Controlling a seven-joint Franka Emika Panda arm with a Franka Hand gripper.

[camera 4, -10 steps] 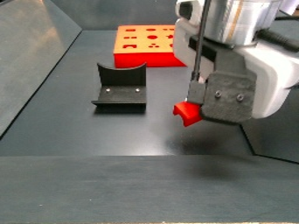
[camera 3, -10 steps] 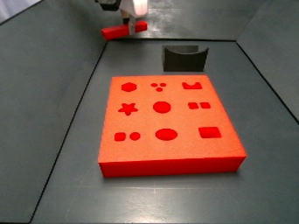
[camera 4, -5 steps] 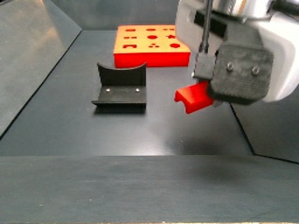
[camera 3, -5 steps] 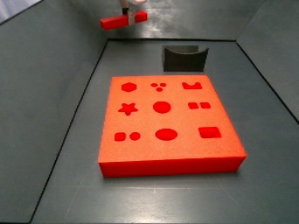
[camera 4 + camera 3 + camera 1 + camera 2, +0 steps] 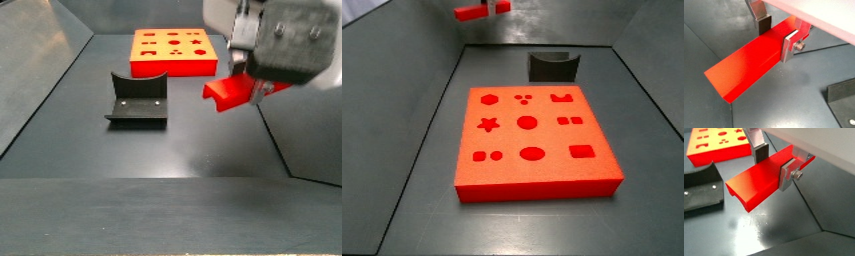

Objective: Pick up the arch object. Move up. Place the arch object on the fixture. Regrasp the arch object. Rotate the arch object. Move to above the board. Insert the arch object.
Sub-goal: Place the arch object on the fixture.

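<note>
Since a second ago we have risen: the gripper (image 5: pixel 774 162), jaws clamped on the arch object (image 5: pixel 759 182), hangs higher above the floor. We judge the move-up step underway; next we carry it toward the fixture (image 5: pixel 136 100), at nine o'clock.

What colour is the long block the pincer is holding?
Bright red. The arch object, clamped in the pincer, shows best in a wrist view.

In a side view my jaws (image 5: pixel 500 4) are cut off at twelve o'clock, leaving the arch object (image 5: pixel 476 12) showing; the fixture (image 5: pixel 844 100) runs off a wrist view.
</note>
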